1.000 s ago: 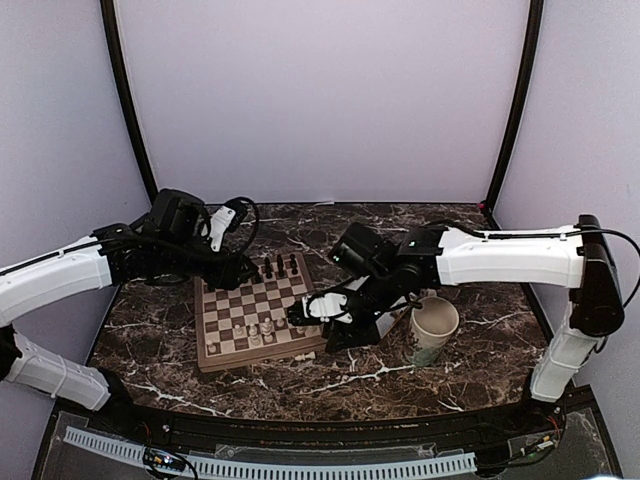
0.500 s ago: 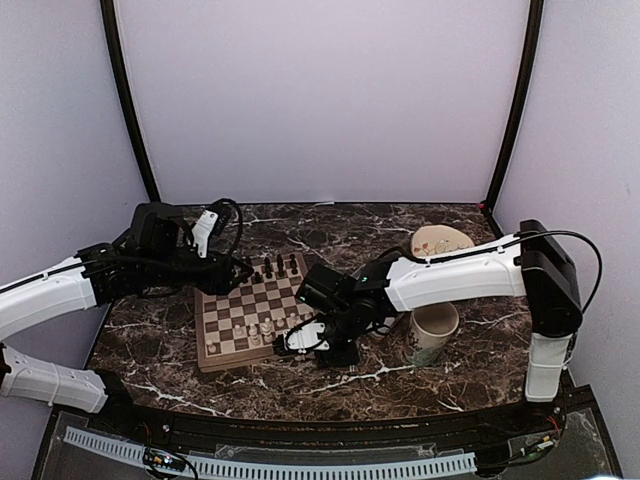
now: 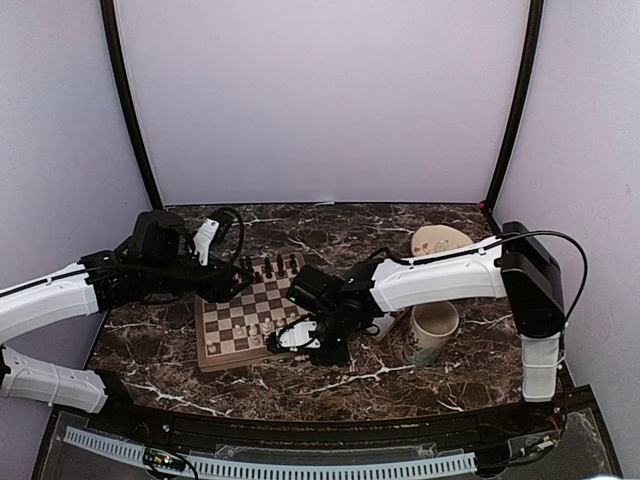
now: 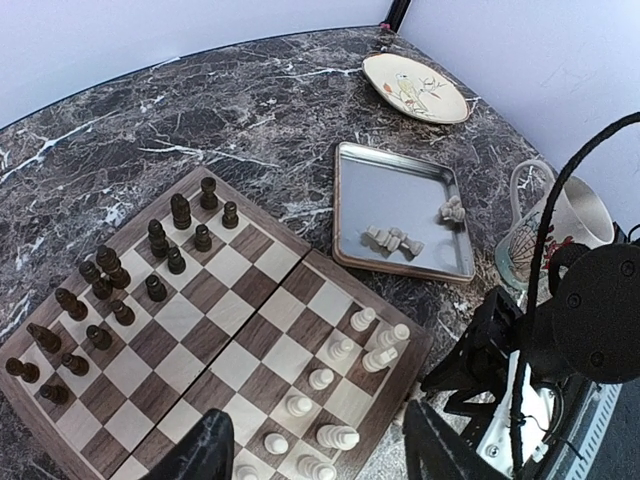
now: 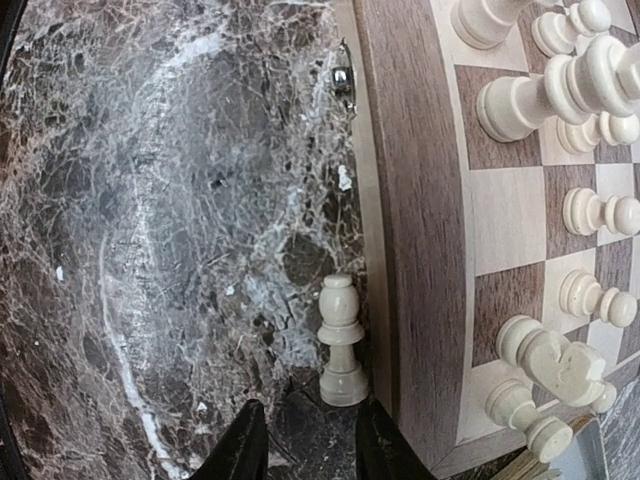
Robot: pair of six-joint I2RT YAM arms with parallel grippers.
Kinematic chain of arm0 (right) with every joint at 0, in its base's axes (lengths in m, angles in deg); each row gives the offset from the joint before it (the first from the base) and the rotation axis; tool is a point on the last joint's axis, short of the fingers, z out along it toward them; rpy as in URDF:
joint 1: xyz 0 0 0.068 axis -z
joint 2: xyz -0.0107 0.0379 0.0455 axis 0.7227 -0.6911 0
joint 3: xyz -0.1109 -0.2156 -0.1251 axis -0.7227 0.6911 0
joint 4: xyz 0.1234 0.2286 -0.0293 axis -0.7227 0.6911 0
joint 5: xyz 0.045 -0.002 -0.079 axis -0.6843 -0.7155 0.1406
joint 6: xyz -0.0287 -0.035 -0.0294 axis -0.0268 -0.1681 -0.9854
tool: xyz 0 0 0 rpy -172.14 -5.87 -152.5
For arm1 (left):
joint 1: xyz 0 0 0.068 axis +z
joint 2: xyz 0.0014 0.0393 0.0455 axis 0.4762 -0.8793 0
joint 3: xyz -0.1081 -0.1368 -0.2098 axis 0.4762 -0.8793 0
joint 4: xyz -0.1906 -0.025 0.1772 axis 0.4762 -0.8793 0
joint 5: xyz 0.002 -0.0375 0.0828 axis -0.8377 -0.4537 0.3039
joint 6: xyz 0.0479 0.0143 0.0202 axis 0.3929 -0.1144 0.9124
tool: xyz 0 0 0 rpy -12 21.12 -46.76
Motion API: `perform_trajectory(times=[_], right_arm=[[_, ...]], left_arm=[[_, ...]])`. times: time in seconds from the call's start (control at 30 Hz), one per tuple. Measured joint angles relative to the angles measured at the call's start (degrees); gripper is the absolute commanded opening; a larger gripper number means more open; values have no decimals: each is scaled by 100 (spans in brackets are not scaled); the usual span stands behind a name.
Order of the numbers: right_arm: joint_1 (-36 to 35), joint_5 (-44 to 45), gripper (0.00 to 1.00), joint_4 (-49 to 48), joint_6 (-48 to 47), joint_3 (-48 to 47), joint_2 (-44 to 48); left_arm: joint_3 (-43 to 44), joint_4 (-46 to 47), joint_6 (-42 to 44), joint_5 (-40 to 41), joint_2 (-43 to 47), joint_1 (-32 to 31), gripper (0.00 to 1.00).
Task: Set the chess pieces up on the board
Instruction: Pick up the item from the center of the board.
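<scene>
The board lies left of centre, with dark chessmen on its far rows. Several cream-white chess pieces stand on its near rows. One white bishop lies on the marble against the board's rim. My right gripper is low beside that corner and open a little, its fingertips just short of the bishop's base and holding nothing. My left gripper hovers over the board, open and empty.
A grey metal tray right of the board holds several more white pieces. Beyond it are a decorated plate and a mug. The dark chessmen stand at the board's far side.
My right arm swung left and came down to the table beside the board's near right corner. The left arm drew back a little to the left.
</scene>
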Motion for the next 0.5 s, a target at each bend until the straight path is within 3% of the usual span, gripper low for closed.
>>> perform_trajectory(times=[0.5], right_arm=[[0,11,30,68,138,-160,-367]], left_arm=[[-98,105,-33,-111,-2,0,60]])
